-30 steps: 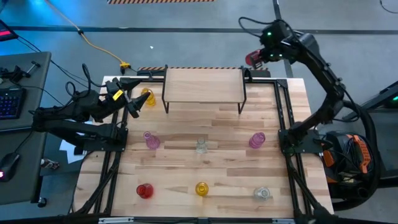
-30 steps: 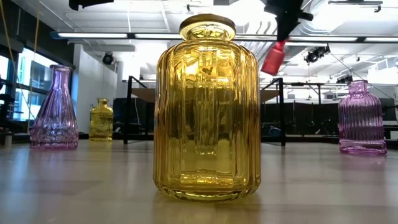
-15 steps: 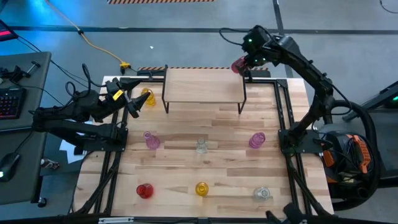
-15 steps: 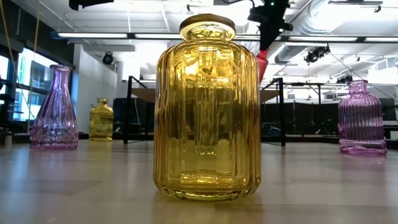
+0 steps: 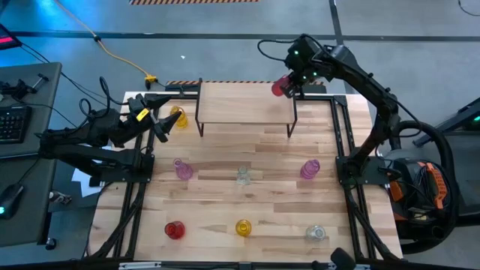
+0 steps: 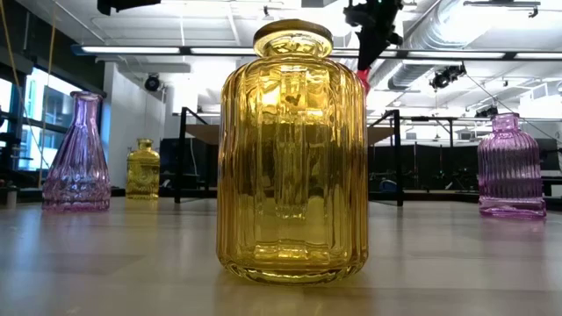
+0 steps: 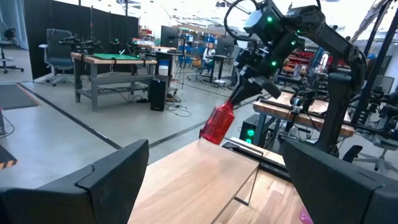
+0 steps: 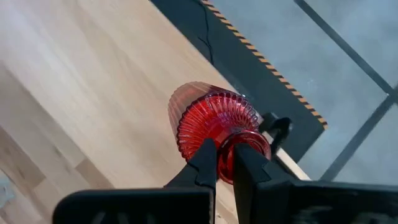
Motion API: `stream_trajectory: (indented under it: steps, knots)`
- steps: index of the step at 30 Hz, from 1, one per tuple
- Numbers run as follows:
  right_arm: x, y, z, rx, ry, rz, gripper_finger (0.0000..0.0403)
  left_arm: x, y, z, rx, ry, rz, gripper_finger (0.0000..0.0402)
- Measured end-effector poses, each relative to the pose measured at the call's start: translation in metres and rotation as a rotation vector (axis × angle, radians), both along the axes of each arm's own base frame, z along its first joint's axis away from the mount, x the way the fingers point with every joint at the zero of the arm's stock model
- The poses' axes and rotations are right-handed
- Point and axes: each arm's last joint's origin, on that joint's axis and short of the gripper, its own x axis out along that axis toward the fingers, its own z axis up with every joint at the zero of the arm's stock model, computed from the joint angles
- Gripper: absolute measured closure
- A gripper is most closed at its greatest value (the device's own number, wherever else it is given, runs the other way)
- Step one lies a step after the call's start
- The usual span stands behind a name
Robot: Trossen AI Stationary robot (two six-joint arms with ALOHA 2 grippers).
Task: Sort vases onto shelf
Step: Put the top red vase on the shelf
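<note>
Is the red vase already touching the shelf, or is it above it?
Apart. In the left wrist view the red vase, held tilted by the right tool, hangs clear above the shelf.

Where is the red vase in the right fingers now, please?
In the high view, the red vase hangs in the right gripper over the shelf's far right corner.

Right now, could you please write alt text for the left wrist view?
The right gripper holds a red vase tilted in the air above the far corner of the wooden shelf. The left arm's two dark fingers stand open, empty, in front.
</note>
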Motion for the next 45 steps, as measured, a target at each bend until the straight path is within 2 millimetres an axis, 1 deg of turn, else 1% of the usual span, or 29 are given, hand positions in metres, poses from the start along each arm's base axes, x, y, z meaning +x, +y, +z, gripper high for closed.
stream_trajectory:
  steps: [5, 14, 17, 20, 26, 45]
  knots:
    - [-0.001, -0.006, 0.009, 0.034, 0.041, -0.001, 0.0402, 0.000, 0.000, 0.000, -0.001, 0.000, 0.000, 0.0039]
    - [0.016, -0.019, 0.009, 0.065, 0.111, 0.040, 0.0402, 0.000, 0.000, -0.001, -0.014, 0.000, 0.000, 0.0039]
    - [0.020, -0.023, 0.010, 0.054, 0.100, 0.041, 0.0402, 0.000, 0.000, -0.002, -0.022, 0.003, -0.001, 0.0039]
    - [0.022, -0.024, 0.009, 0.056, 0.101, 0.047, 0.0402, 0.000, 0.000, -0.003, -0.028, 0.009, -0.002, 0.0039]
    - [0.025, -0.026, -0.003, 0.089, 0.140, 0.051, 0.0402, 0.000, 0.000, -0.003, -0.028, 0.011, -0.006, 0.0039]
    - [0.025, -0.026, -0.003, 0.106, 0.127, 0.072, 0.0402, 0.000, 0.000, -0.003, -0.028, 0.010, -0.006, 0.0039]
